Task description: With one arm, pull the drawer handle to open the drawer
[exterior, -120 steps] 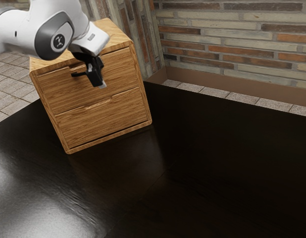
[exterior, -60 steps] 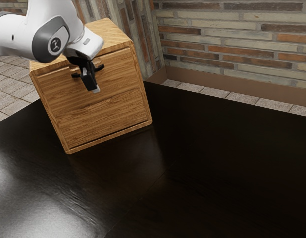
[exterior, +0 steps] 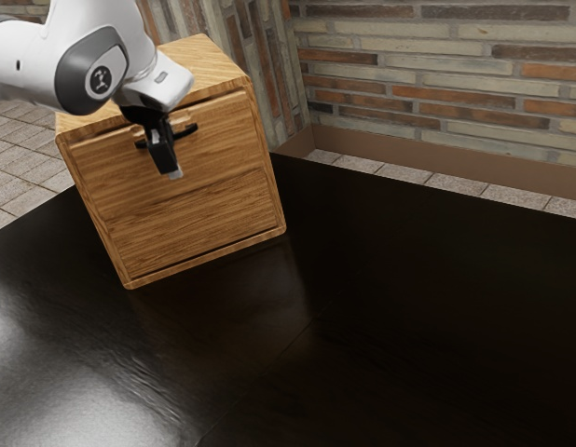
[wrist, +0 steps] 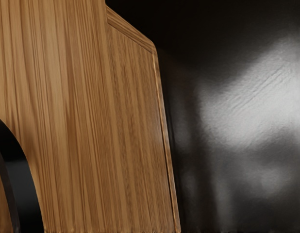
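Note:
A wooden cabinet point(exterior: 199, 219) with two drawers stands on the dark table at the exterior view's left. The top drawer point(exterior: 223, 140) carries a black bar handle point(exterior: 187, 131), and its front stands out a little from the cabinet's face. My black gripper point(exterior: 171, 169) hangs in front of that drawer, pointing down. Its body crosses the handle's middle and its tip lies just below the bar. In the wrist view, the drawer's wood grain point(wrist: 91, 121) is very close. A black curved piece point(wrist: 7, 184) sits at the wood's edge by my hand.
The glossy dark table point(exterior: 381, 307) stretches wide toward the exterior view's right and front. A brick wall point(exterior: 437, 65) runs along the back, with a tiled floor behind the cabinet. The lower drawer point(exterior: 190, 228) sits level with the cabinet's face.
My hand has moved toward the exterior view's left and slightly down across the top drawer's front, ending over the handle's middle. The top drawer has come out a little; the cabinet and lower drawer look unchanged.

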`<action>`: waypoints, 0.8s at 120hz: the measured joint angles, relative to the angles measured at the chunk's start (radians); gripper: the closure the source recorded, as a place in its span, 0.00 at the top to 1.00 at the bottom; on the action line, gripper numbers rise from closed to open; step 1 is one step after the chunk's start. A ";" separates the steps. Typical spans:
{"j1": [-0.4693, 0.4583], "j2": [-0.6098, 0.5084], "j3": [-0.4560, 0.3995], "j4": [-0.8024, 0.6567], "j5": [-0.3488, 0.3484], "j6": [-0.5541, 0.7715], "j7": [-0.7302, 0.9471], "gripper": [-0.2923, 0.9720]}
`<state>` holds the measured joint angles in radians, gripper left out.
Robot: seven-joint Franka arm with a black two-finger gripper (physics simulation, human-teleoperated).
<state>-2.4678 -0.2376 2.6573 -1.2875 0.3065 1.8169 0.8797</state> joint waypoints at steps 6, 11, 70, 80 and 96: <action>0.007 0.013 -0.005 -0.021 -0.001 -0.005 -0.002 0.77; 0.023 0.033 -0.017 -0.055 -0.001 -0.007 -0.004 0.77; -0.072 0.286 -0.262 0.257 0.026 -0.508 -0.079 0.74; -0.265 0.178 -0.243 0.398 0.089 -0.587 -0.114 0.75; -0.408 0.145 -0.128 0.430 0.054 -0.650 -0.178 0.76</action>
<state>-2.8759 -0.0927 2.5295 -0.8572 0.3601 1.1664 0.7022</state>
